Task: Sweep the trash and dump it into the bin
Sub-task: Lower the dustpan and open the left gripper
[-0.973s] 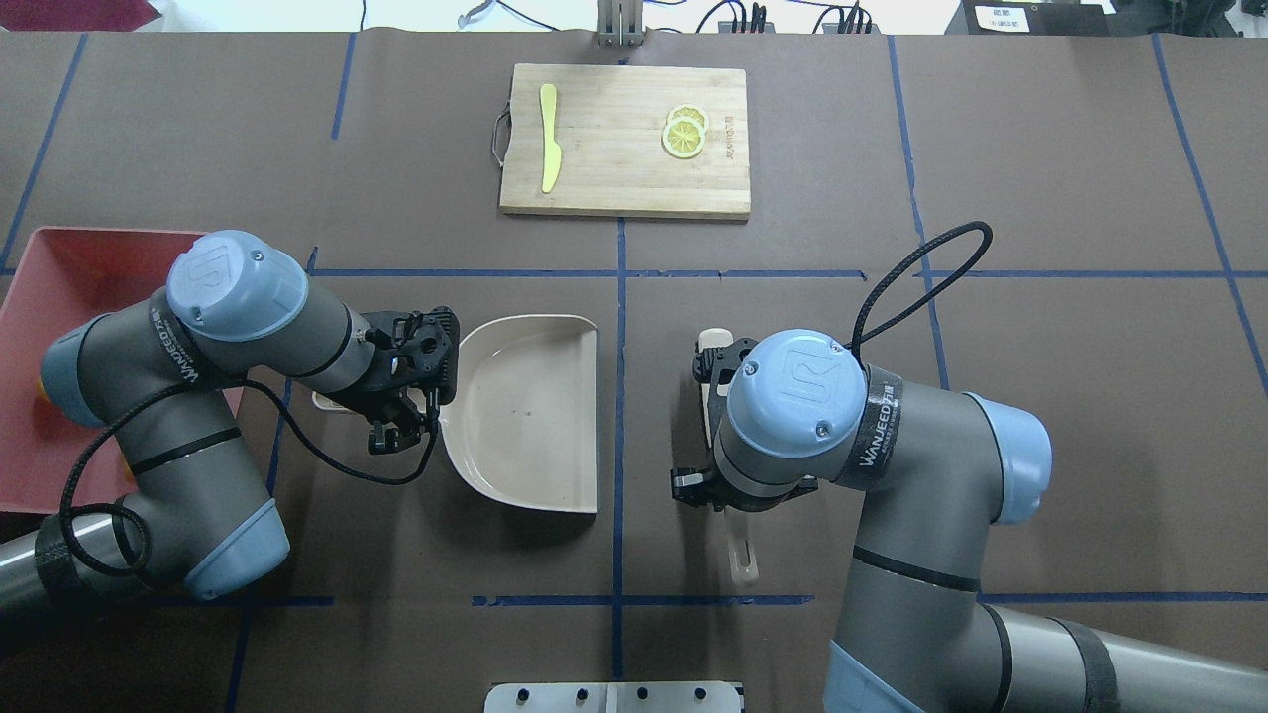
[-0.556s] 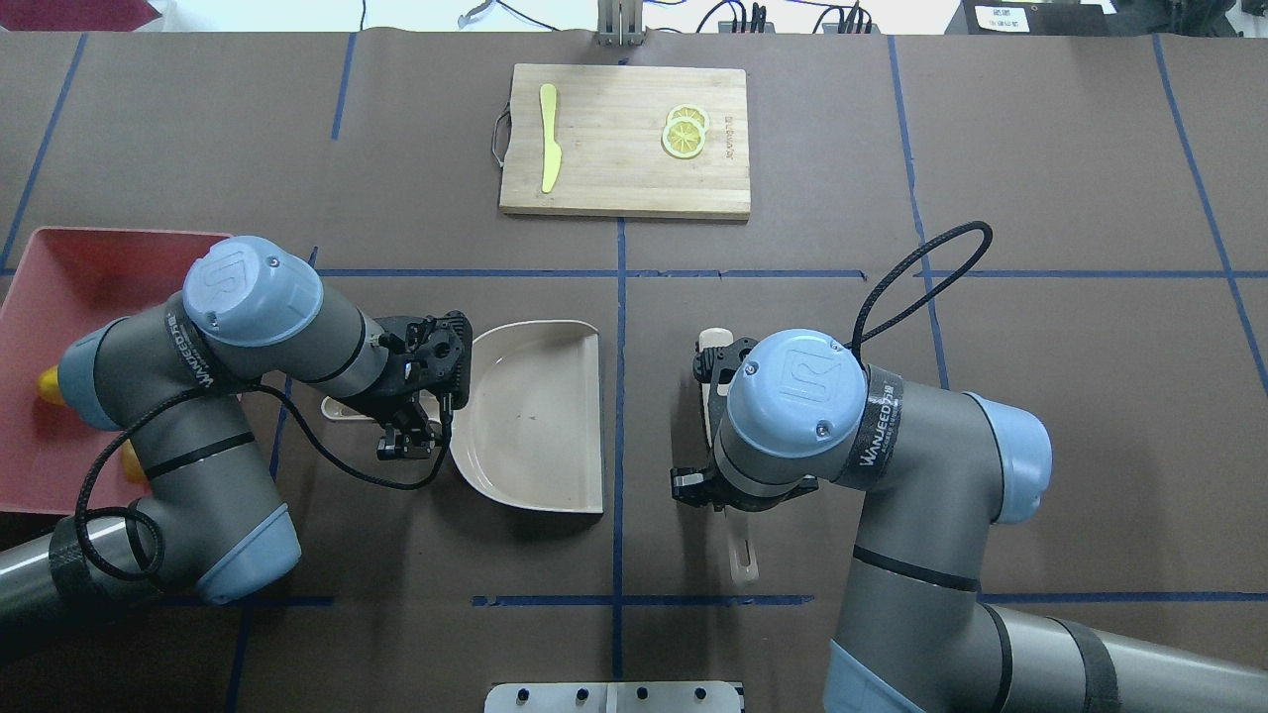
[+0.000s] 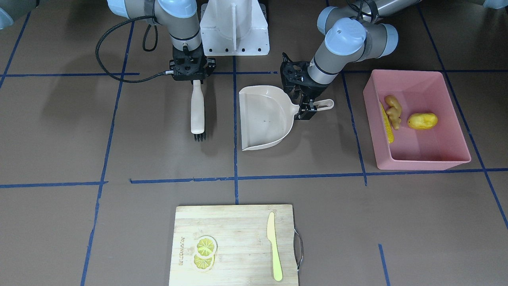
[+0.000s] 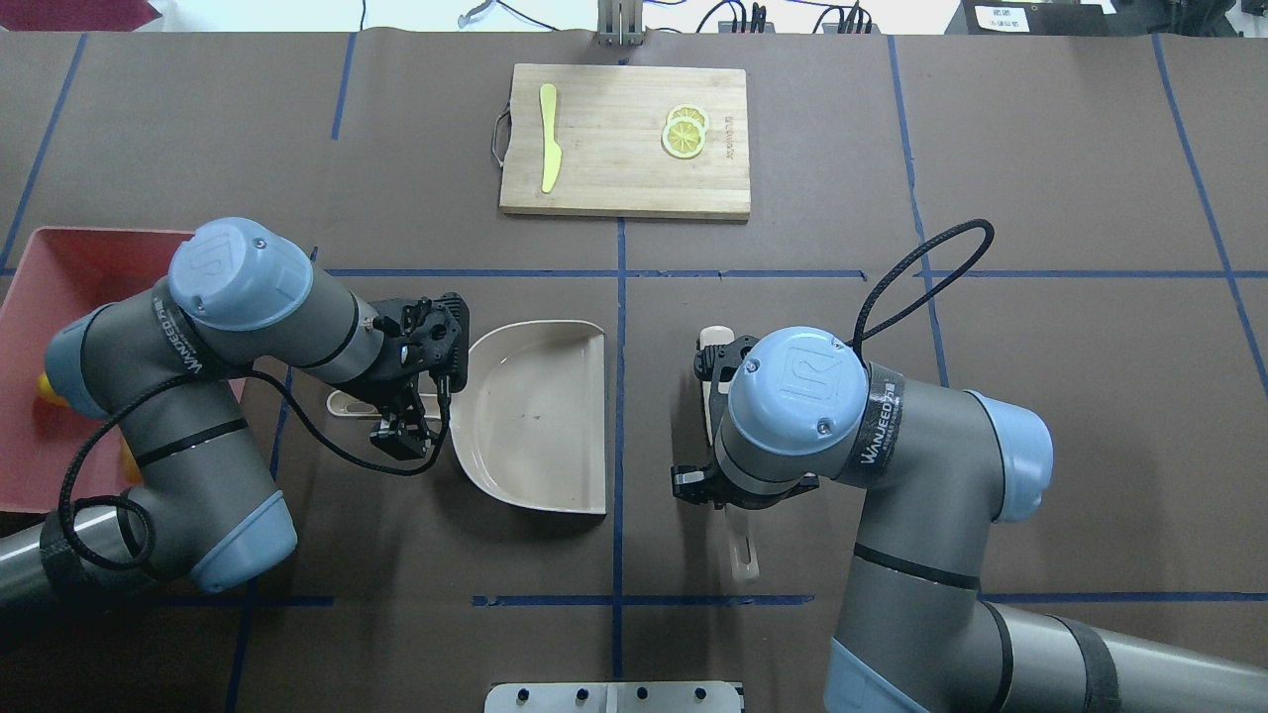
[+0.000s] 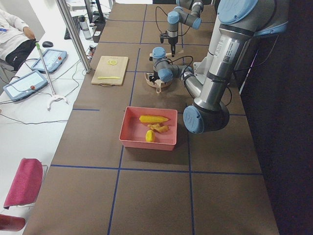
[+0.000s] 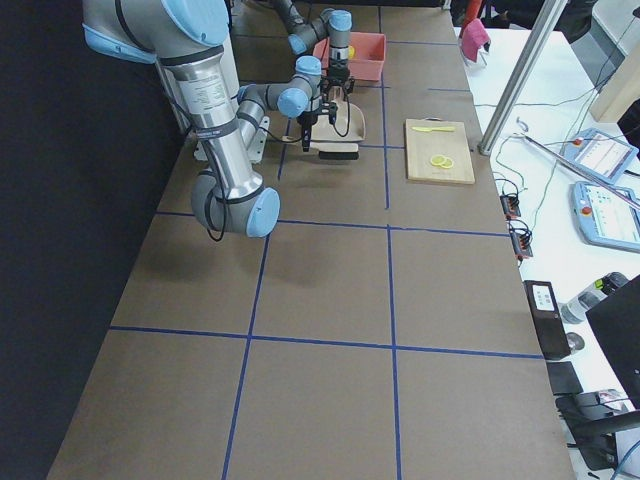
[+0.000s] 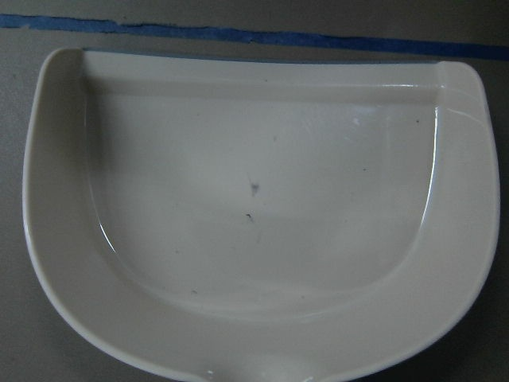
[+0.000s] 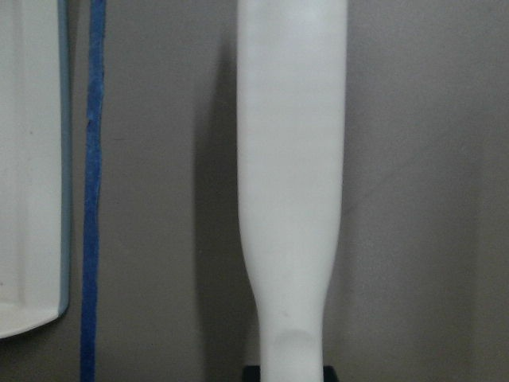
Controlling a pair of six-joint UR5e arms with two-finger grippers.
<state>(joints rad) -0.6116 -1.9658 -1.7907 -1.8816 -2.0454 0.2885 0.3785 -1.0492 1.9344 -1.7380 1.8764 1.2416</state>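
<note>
Left gripper (image 3: pixel 307 112) is letting go of the empty beige plastic dustpan (image 3: pixel 264 119), right gripper (image 3: pixel 194 79) clamping the white-handled brush (image 3: pixel 197 107) — toy-food trash (image 3: pixel 422 120) lying in the pink rectangular plastic tub (image 3: pixel 430 161), dumping seemingly done.

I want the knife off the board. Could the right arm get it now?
Probably not yet: the right tool is shut on the brush; otherwise nothing stands between it and the knife.

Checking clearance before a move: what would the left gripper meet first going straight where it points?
The left gripper points down onto the dustpan handle between its jaws; the table lies just beneath, seemingly.
</note>
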